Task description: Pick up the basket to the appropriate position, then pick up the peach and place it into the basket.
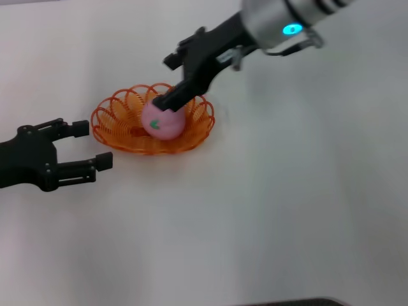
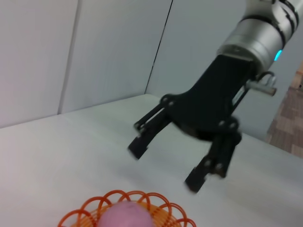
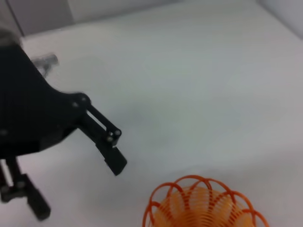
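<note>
The orange wire basket (image 1: 118,121) sits on the white table left of centre. The pink peach (image 1: 164,122) with its green leaf mark lies inside it. My right gripper (image 1: 167,81) is open and empty, just above the peach. The left wrist view shows that right gripper (image 2: 165,165) apart from the peach (image 2: 124,216) and the basket rim (image 2: 80,213). My left gripper (image 1: 92,145) is open and empty above the table, just left of the basket. The right wrist view shows the left gripper (image 3: 78,187) beside the basket (image 3: 203,205).
The white table (image 1: 287,210) is bare to the right and front of the basket. A grey wall (image 2: 109,52) stands behind the table in the left wrist view.
</note>
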